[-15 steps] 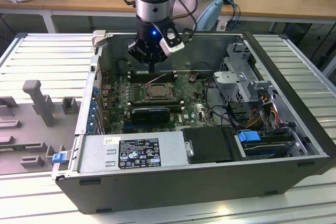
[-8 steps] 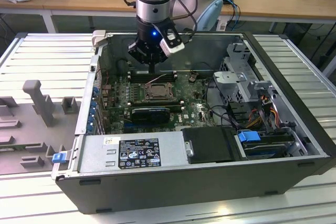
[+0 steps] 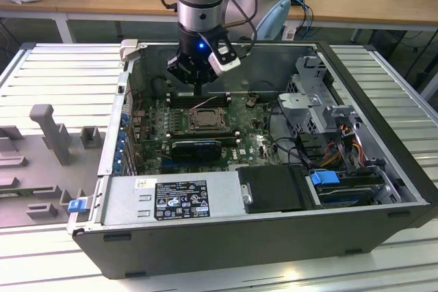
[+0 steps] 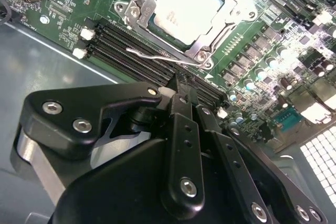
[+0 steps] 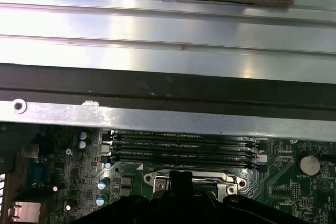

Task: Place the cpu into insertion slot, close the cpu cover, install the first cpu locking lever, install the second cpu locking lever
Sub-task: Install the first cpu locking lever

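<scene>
The pincer [image 4: 181, 85], fingers pressed together and holding nothing, is poised over the memory slots [image 4: 147, 59] beside the insertion slot [image 4: 202, 56]. The cpu [image 4: 186, 11] is seated there, framed by the cpu cover [image 4: 137, 1], with a lever [image 4: 157, 56] seen alongside.

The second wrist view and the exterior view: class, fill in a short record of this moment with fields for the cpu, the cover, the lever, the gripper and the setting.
cpu: pale metal face up, seated in the insertion slot
cpu cover: silvery frame lying flat around the chip
locking lever: thin wire rod beside the socket edge, over the memory slots
gripper: fingers together, holding nothing, tips just short of that rod
setting: open computer case on a slatted metal table
</scene>
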Robot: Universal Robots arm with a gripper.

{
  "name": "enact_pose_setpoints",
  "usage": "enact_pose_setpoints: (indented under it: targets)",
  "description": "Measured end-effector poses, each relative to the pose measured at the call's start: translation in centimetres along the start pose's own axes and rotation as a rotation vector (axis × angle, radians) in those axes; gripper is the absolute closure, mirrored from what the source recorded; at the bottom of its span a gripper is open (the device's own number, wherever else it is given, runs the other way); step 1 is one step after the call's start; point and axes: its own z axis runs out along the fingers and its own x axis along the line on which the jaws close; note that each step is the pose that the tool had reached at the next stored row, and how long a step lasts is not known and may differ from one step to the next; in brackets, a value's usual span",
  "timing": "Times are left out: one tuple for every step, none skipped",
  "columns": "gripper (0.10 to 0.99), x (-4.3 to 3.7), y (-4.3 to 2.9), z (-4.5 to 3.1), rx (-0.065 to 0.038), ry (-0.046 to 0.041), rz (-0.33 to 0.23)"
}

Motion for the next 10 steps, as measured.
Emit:
enact_pose_setpoints:
  targets:
    - [0.980,-0.05,-0.02,0.16,-0.001,0.0000,0.000]
    - [0.980,-0.14,-0.04,0.27,-0.001,0.0001,0.000]
    - [0.980,-0.30,-0.06,0.39,-0.001,0.0000,0.000]
    - [0.980,-0.38,-0.07,0.51,-0.001,0.0000,0.000]
    - [0.980,-0.38,-0.09,0.63,-0.001,0.0000,0.000]
    - [0.980,-0.38,-0.10,0.67,-0.001,0.0000,0.000]
    - [0.980,-0.39,-0.10,0.69,-0.001,-0.0002,0.000]
    - [0.980,-0.39,-0.10,0.71,-0.001,-0.0004,0.000]
    - [0.980,-0.39,-0.10,0.76,-0.001,-0.0006,0.000]
    - [0.980,-0.39,-0.11,0.79,-0.001,-0.0005,0.000]
